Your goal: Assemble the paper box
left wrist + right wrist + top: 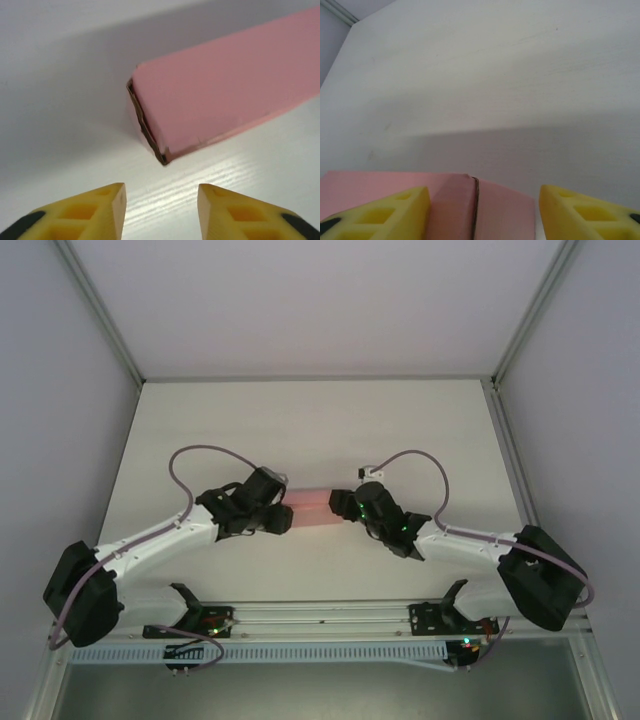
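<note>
Table [300, 430], white and matte, lies under a small, flat, rectangular pink paper box [312, 508] in the overhead view. The box is raised between the two arms and looks folded up. The left fingers [283, 519] sit at the box's left end and the right fingers [339, 503] at its right end. Whether either pair touches the card cannot be told from here.

From the left wrist, the box [225, 95] is raised off the table just beyond the yellow fingers [107, 207]. Its near end shows a dark, slightly wavy seam where the end flap meets the body. These fingers are spread with nothing between them and stand apart from the box, so they are released.

From the right wrist, the yellow fingers [395, 212] straddle the box's other end [455, 210], where a thin dark seam runs across the card. One finger looks to lie against the box, while a strip of bare table shows between the box and the other. They are spread.

The main risk, as I judge it, is that the thin card gives way. If the right fingers squeeze that end, they could crush it or spring the tucked flap. With the left end unheld, any push from the right could also swing the box round.
</note>
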